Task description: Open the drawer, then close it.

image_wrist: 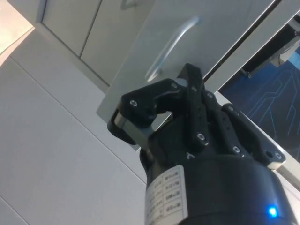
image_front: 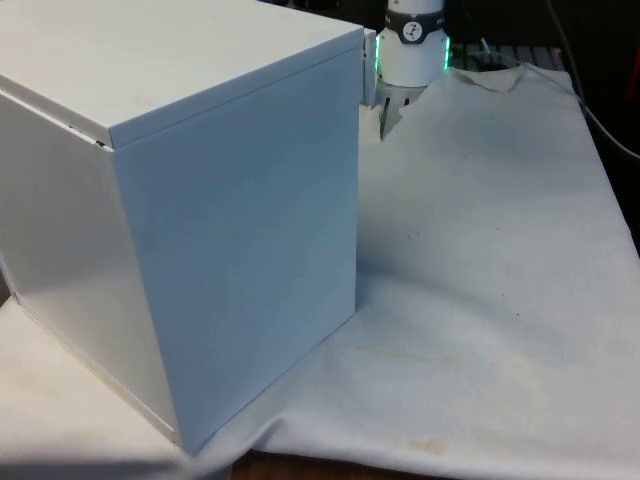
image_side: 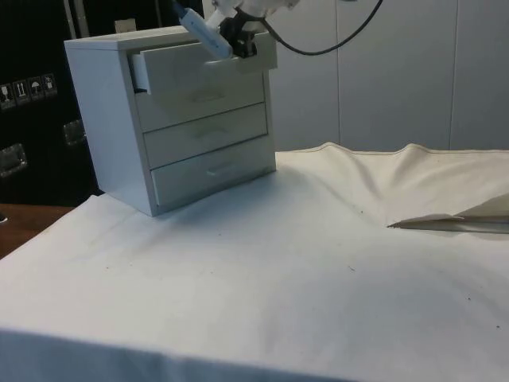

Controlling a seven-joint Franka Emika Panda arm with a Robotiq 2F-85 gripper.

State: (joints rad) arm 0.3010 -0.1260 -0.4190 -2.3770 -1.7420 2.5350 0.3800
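A white chest of drawers (image_front: 200, 200) stands with its back and side to the front view. From the side, the chest (image_side: 103, 119) shows four drawers, and the top drawer (image_side: 191, 76) is pulled out a little. My black gripper (image_side: 241, 48) is at the right end of that drawer's front. In the wrist view the gripper (image_wrist: 183, 79) is shut and empty, its tips against the drawer front just beside the curved white handle (image_wrist: 171, 47). The edge of the pulled-out drawer shows past the chest's far corner.
The three lower drawers (image_side: 211, 151) are closed. A white cloth (image_side: 262, 270) covers the table and rises in a fold (image_side: 413, 151) at the side view's right. Wide free cloth lies in front of the chest.
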